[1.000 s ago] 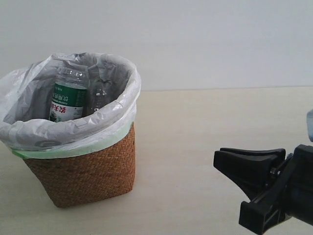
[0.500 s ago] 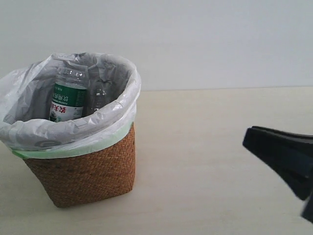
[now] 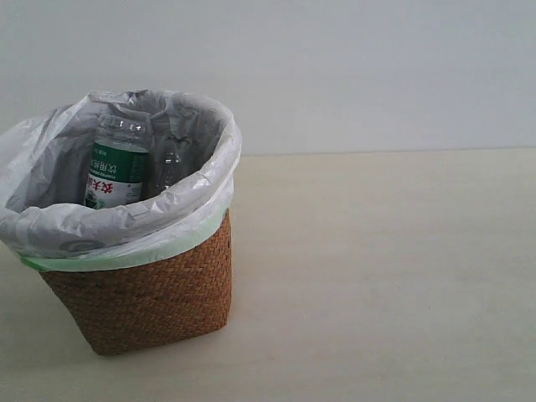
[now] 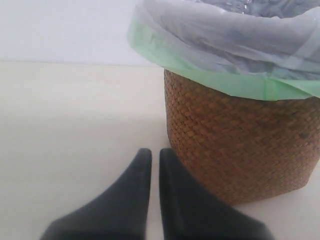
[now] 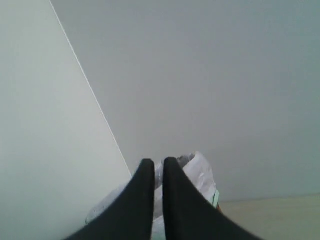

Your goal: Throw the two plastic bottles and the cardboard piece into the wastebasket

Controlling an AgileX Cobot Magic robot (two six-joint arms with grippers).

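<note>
The brown wicker wastebasket [image 3: 151, 293] stands at the left of the exterior view, lined with a white bag with a pale green edge. Inside it stands the shorter bottle [image 3: 117, 163] with the green-and-white label, and beside it a second clear bottle [image 3: 172, 159] whose label and cap are hidden. The cardboard piece is out of view. Neither gripper appears in the exterior view. In the left wrist view my left gripper [image 4: 151, 155] sits low beside the wastebasket [image 4: 240, 140], shut and empty. In the right wrist view my right gripper [image 5: 159, 165] is shut, empty, pointing toward the bag's rim [image 5: 200, 172].
The pale tabletop [image 3: 377, 276] stretches to the right of the basket, with a plain white wall [image 3: 335, 67] behind it.
My right gripper, at the lower right of the exterior view a second ago, has drawn off to the right and left that view. The basket and bottles have not moved.
</note>
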